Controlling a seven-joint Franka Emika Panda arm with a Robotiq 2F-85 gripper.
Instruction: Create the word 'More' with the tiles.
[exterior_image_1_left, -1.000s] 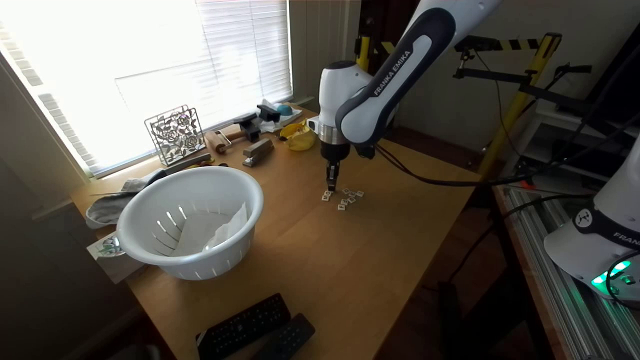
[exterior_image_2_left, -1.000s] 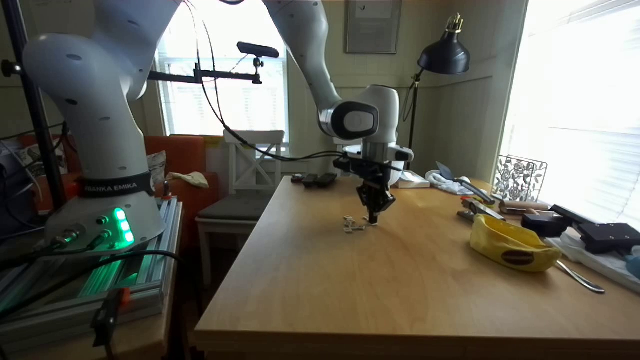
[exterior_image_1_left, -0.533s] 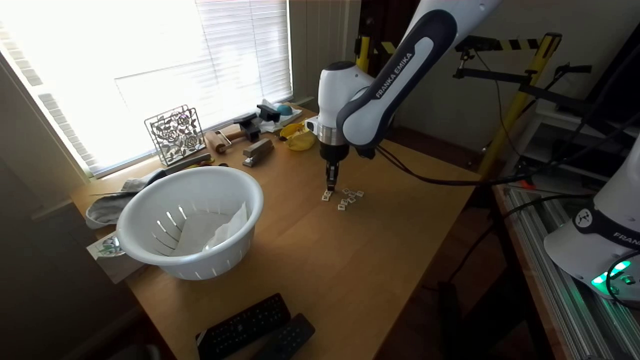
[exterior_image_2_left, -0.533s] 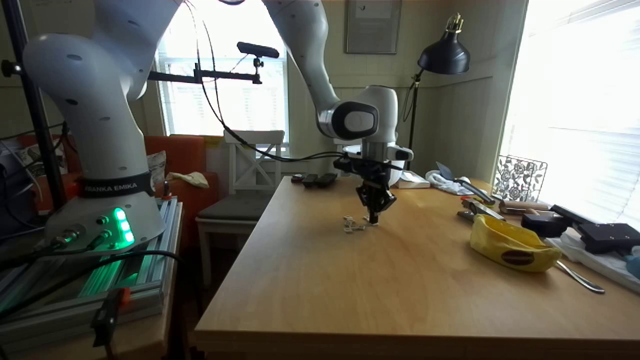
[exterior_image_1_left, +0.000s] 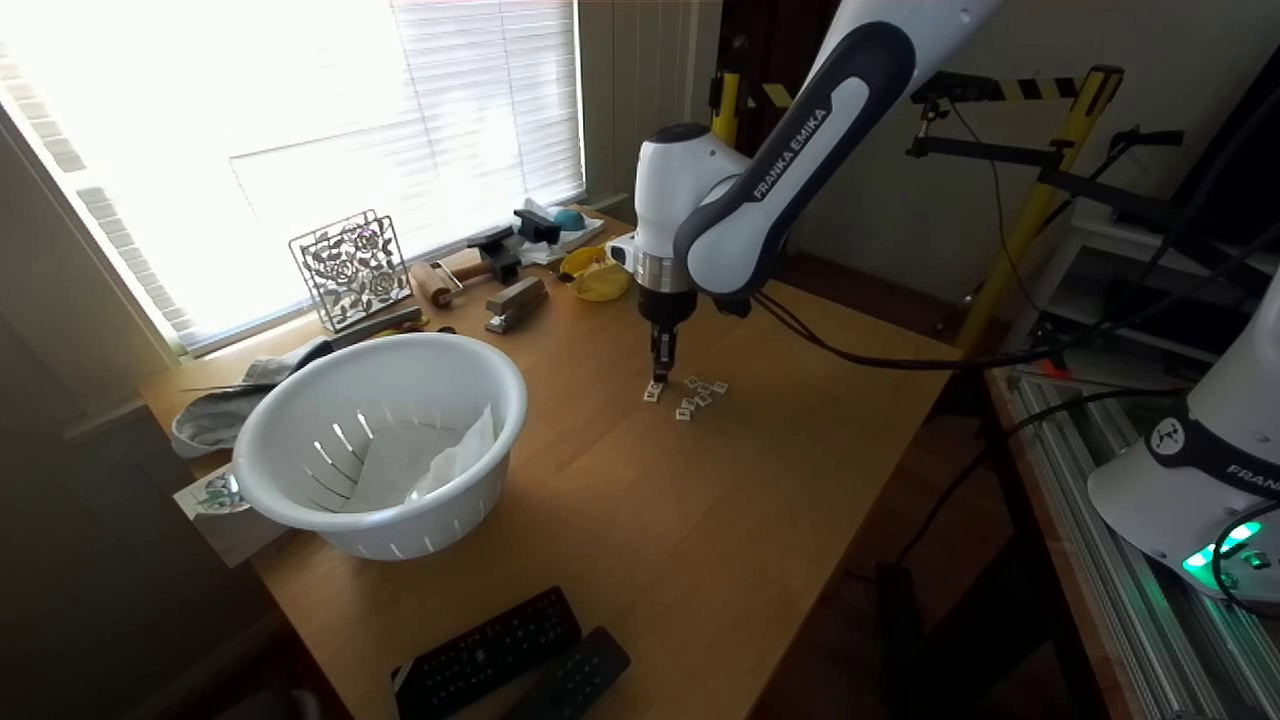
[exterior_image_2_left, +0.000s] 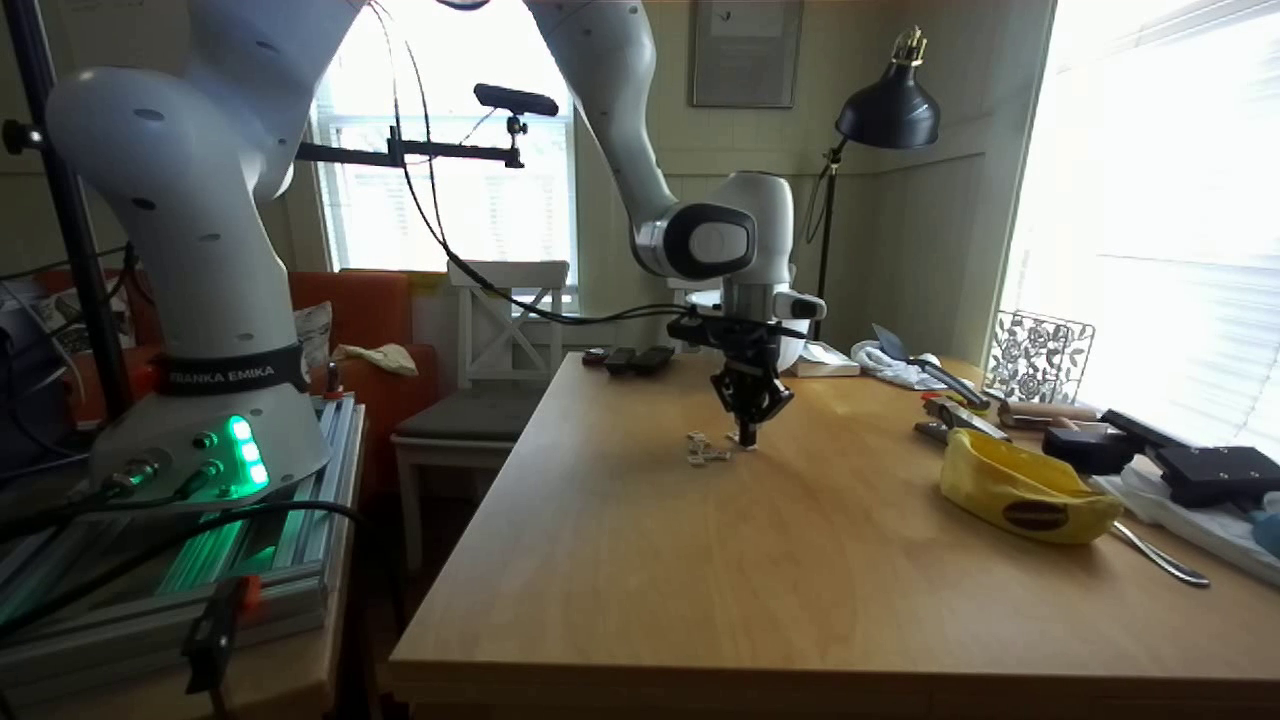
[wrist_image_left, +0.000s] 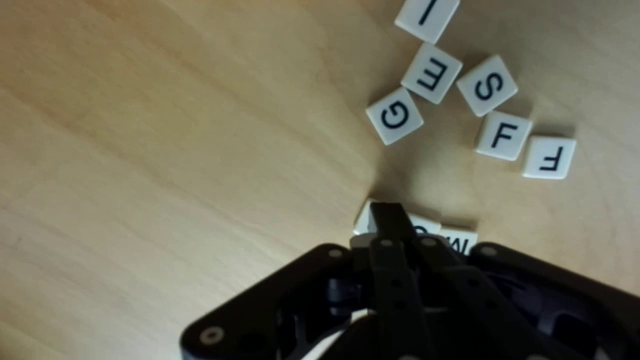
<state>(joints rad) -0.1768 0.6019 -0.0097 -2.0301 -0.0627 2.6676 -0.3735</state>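
The cream-white letter tiles lie flat on the wooden table. In the wrist view a loose group holds the I tile (wrist_image_left: 427, 17), E tile (wrist_image_left: 431, 73), S tile (wrist_image_left: 487, 86), G tile (wrist_image_left: 394, 116) and two F tiles (wrist_image_left: 503, 135). Apart from them, the M tile (wrist_image_left: 459, 239) and O tile (wrist_image_left: 425, 222) sit side by side. A third tile (wrist_image_left: 363, 220) beside the O is mostly hidden under the fingers. My gripper (wrist_image_left: 387, 215) is shut, its tips down at this tile; whether they press on it I cannot tell. It also shows in both exterior views (exterior_image_1_left: 661, 376) (exterior_image_2_left: 748, 443).
A white bowl (exterior_image_1_left: 480, 505) with slots and dark remotes (exterior_image_1_left: 490, 650) are on the table. A yellow object (exterior_image_2_left: 1020, 490), a stapler (exterior_image_1_left: 516, 302), a metal rose-pattern holder (exterior_image_1_left: 352, 270) and tools line the window side. A cable (exterior_image_1_left: 870, 365) hangs from the arm.
The arm has shifted very slightly to the left in both exterior views, with the gripper staying low at the same tiles. The tiles show no clear movement.
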